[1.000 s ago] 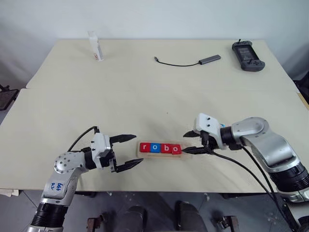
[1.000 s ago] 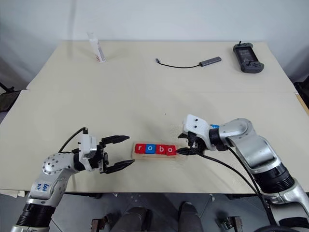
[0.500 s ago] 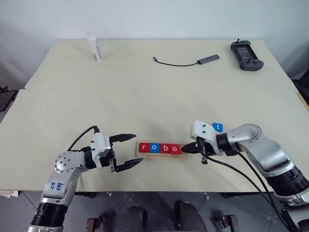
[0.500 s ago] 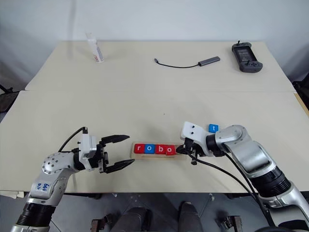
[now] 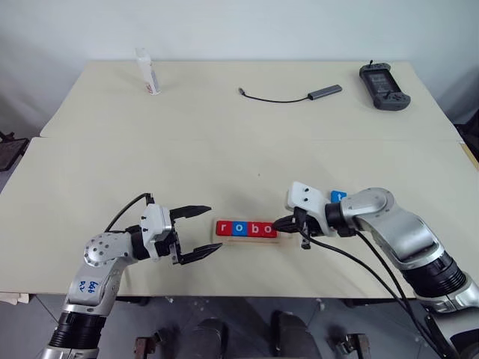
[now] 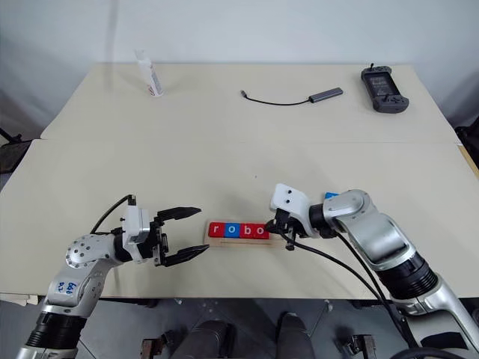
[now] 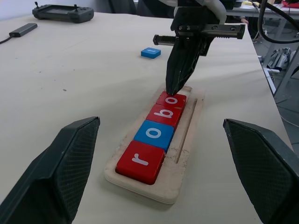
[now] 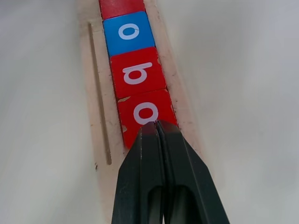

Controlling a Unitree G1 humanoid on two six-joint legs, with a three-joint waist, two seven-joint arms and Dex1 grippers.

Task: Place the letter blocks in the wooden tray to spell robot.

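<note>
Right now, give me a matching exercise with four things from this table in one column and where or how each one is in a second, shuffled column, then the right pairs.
Things:
1. blue t block
2. red r block
3. right gripper
4. left gripper

States:
A. open, beside the wooden tray's end
B. loose on the table, outside the tray
C. shut, tips at the red o block
D. first tile in the tray

Pairs: 1-B, 2-D, 3-C, 4-A
</note>
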